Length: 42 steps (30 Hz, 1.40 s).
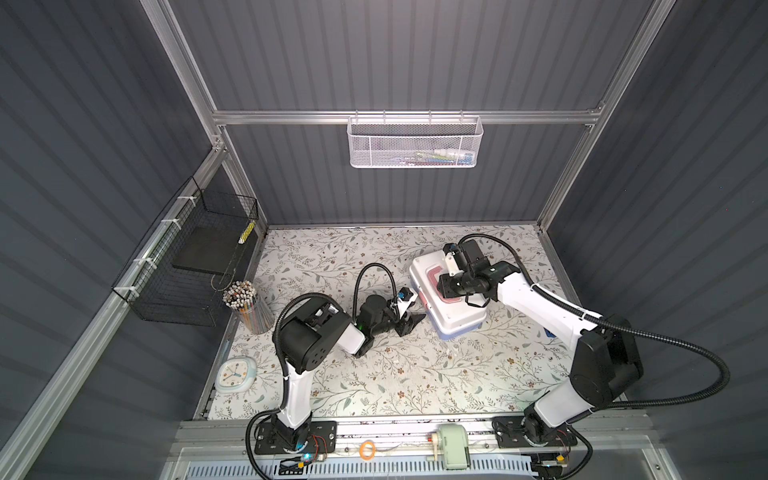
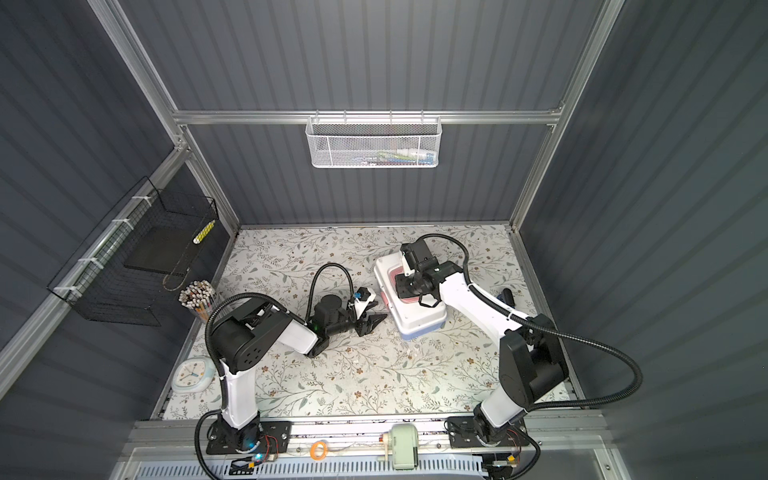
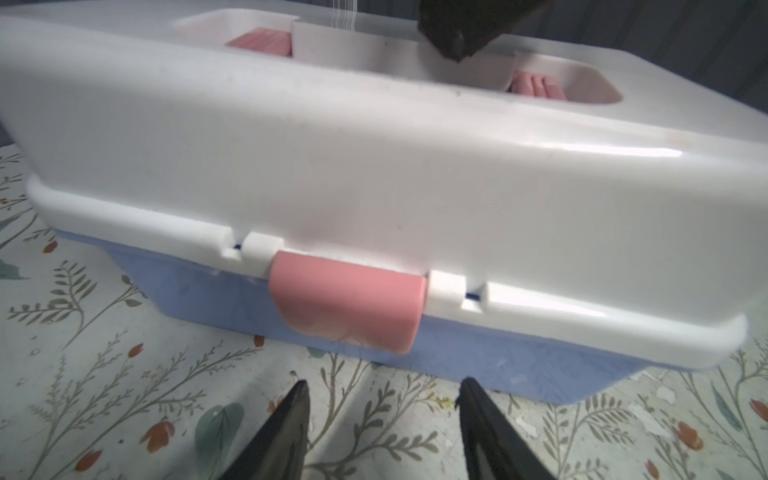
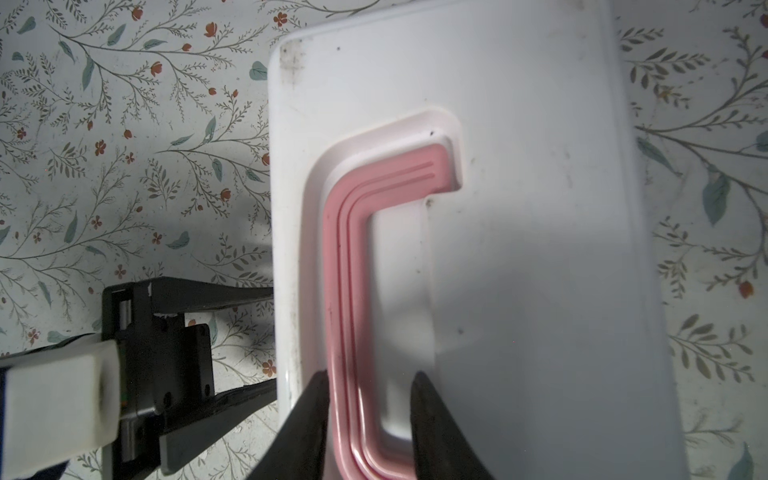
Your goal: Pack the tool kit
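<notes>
Two grippers are at the tool kit [image 1: 455, 318], both mine. In both top views the kit sits on the floral table [image 1: 415, 374] at about 2 o'clock from the table's centre, with its long axis running roughly 11 to 5 o'clock. The white lid [image 3: 374, 166] is down on the light blue base [image 3: 540, 365]; the pink latch [image 3: 347, 307] hangs over the seam on the side facing 8 o'clock.

My left gripper [image 3: 384, 384] is low over the table at 8 o'clock of the kit, pointing at the latch; its jaws stand partly apart with nothing between them. The tips are just short of the base and hold nothing.

My right gripper [image 4: 371, 376] reaches in from 4 o'clock and points down onto the lid. Its jaws are narrowly parted and straddle the pink handle [image 4: 345, 249], which lies flat in its recess. One finger [image 4: 309, 407] is at the handle's outer edge; a gap shows between the handle and the opposite finger. I cannot tell whether either finger presses on the handle, and no grip is evident.

A cup of pencils [image 1: 245, 307] stands at the table's 9 o'clock edge; a small clock [image 1: 235, 374] lies at 8 o'clock. Both are well apart from the kit.
</notes>
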Motion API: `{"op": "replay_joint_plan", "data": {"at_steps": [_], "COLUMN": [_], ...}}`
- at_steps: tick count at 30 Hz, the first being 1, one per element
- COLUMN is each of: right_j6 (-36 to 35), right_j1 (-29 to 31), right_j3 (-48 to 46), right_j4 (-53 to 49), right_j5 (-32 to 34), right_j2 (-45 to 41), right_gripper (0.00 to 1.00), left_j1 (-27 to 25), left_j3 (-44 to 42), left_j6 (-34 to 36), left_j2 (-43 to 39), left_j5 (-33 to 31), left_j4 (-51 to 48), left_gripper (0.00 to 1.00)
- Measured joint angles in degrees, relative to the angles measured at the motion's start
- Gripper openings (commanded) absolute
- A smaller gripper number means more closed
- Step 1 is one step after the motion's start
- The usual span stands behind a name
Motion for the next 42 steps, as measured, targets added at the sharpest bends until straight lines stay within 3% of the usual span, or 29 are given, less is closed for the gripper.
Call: {"op": "replay_joint_plan", "data": {"at_steps": [15,28,42], "right_j6": [0.0,0.0,-0.7], "right_j1": [-0.5,-0.7,-0.7], "right_j3": [0.0,0.0,0.0], "right_j4": [-0.5,-1.8,-1.5], "right_j5": [-0.5,-0.3,-2.9], "right_j2": [0.0,0.0,0.1], "right_gripper": [0.35,0.36,0.52], "left_j1": [0.0,0.0,-1.0], "left_j3": [0.6,2.7,4.0], "left_j6": [0.5,0.4,0.4], "left_j2": [2.8,2.9,2.9], "left_j5": [-2.8,-3.0,-3.0], "left_j4": [3.4,3.0,0.7], "left_gripper": [0.51,0.6,0.61]}}
